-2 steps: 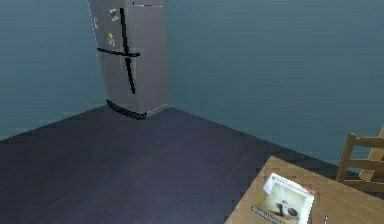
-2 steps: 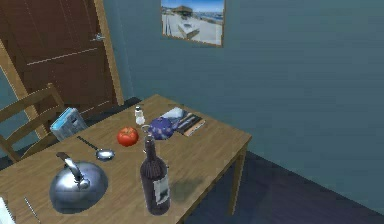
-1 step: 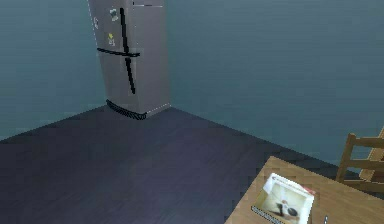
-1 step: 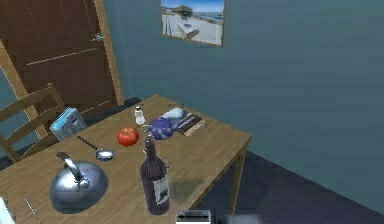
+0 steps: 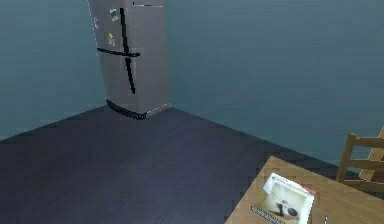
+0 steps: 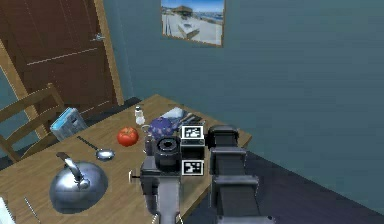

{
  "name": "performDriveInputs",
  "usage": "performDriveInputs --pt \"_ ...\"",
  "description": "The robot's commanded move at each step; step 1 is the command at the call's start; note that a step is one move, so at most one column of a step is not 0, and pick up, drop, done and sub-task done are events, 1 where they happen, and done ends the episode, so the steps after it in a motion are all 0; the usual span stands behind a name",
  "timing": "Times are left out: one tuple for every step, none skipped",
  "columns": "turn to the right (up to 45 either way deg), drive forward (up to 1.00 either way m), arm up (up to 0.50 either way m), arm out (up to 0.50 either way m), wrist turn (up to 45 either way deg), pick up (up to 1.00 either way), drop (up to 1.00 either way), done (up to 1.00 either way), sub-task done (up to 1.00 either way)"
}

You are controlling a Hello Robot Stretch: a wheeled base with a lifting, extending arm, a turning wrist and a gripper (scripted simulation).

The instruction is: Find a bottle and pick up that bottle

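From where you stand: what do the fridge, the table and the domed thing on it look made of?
Fridge: looks like grey metal, dull sheen, black handles. Table: wood, matte brown with faint grain. Domed thing: probably polished steel, grey with bright highlights; painted plastic can't be ruled out.

You're looking at dim, even light in both views. Fridge [image 5: 128, 58] leans, edge distortion only. Soft sheen on the metal lid [image 6: 78, 190]; floor [image 5: 120, 160] reads dark.
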Motion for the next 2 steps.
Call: performDriveInputs --pt "0.0 0.00 0.00 0.00 45.0 0.00 0.00 0.00 0.00" --pt "0.0 0.00 0.00 0.00 45.0 0.00 0.00 0.00 0.00"
